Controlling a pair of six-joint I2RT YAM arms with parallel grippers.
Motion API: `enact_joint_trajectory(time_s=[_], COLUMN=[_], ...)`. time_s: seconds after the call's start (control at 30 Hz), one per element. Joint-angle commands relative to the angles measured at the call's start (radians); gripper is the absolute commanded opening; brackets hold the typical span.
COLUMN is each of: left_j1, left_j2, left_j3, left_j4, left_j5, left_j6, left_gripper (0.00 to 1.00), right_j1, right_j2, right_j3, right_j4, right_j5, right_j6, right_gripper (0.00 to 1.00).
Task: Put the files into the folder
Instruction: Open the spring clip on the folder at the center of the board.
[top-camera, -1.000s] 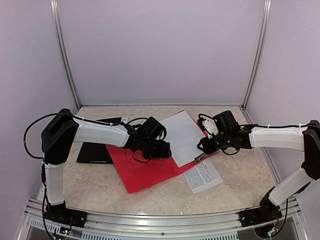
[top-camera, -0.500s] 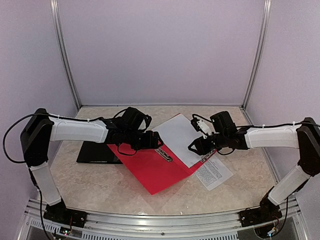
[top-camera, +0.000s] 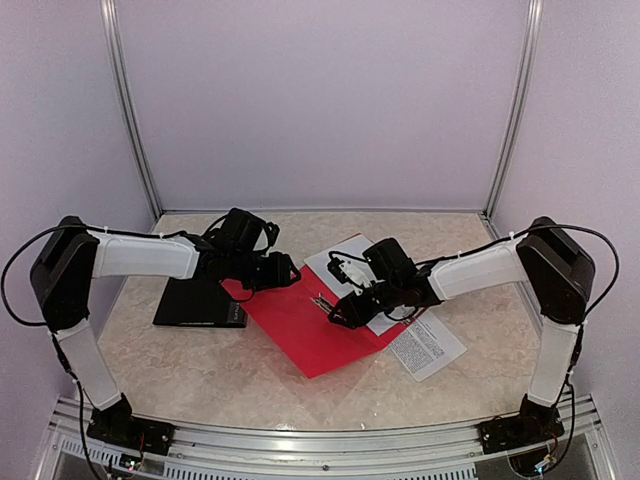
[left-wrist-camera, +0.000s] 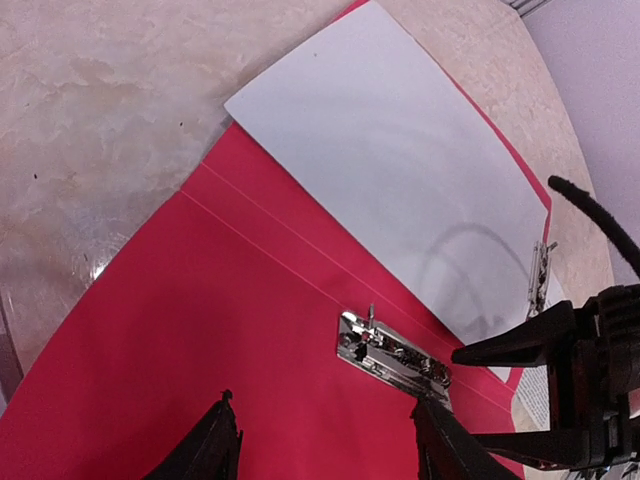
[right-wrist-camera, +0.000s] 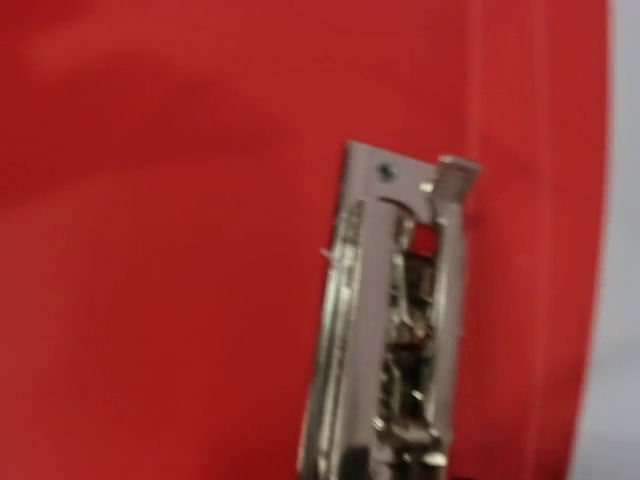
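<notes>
The right arm (top-camera: 470, 275) has swung in from the right, across the blank sheet, to the folder's middle. The left arm (top-camera: 140, 258) has drawn back toward the far left, and the folder's near corner now sits further right.

Nearest, on the right, one printed sheet (top-camera: 430, 346) lies flat on the marbled beige desk (top-camera: 200, 370). It is a white rectangle dense with black text, and its far corner runs under the folder's right edge.

One folder (top-camera: 300, 335) lies open, of smooth red card with two pressed crease lines along its spine. One shiny metal clip (left-wrist-camera: 392, 352), long and narrow, is fixed beside those creases.

The right jaws stand apart around the clip's near end, with the clip between them. The left jaws stand wide over bare red card, holding nothing.

A flat matte black pad (top-camera: 190, 303) lies at the folder's left edge.

Farthest, one blank sheet (left-wrist-camera: 390, 170), plain white and slightly bowed, rests on the folder's far flap, overhanging its far edge.

That makes two sheets in all.
</notes>
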Motion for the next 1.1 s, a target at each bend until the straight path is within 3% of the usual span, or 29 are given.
enact_joint_trajectory(time_s=[0.0,0.37,0.53,0.73,1.07], left_j1=[-0.002,-0.026,-0.027,-0.029,-0.037], left_j2=[-0.005,-0.008,-0.005,0.000,-0.002], left_j3=[-0.082,-0.170,-0.172,-0.174,-0.173], left_j4=[0.038,0.080,0.082,0.077,0.075], left_j5=[0.027,-0.019,-0.032,-0.048,-0.058], left_j6=[-0.019,-0.005,0.013,0.026,0.040], left_gripper=[0.56,0.54,0.54,0.53,0.53], right_j1=[0.029,0.067,0.090,0.106,0.106], right_j2=[0.049,0.082,0.063,-0.002,0.064], right_j3=[0.028,-0.002,-0.020,-0.036,-0.022], right_j4=[0.008,-0.003,0.016,0.071,0.053], right_j5=[0.007,0.116,0.223,0.245,0.251], right_j6=[0.007,0.015,-0.017,-0.049,-0.039], right_gripper=[0.53,0.44,0.45,0.49,0.43])
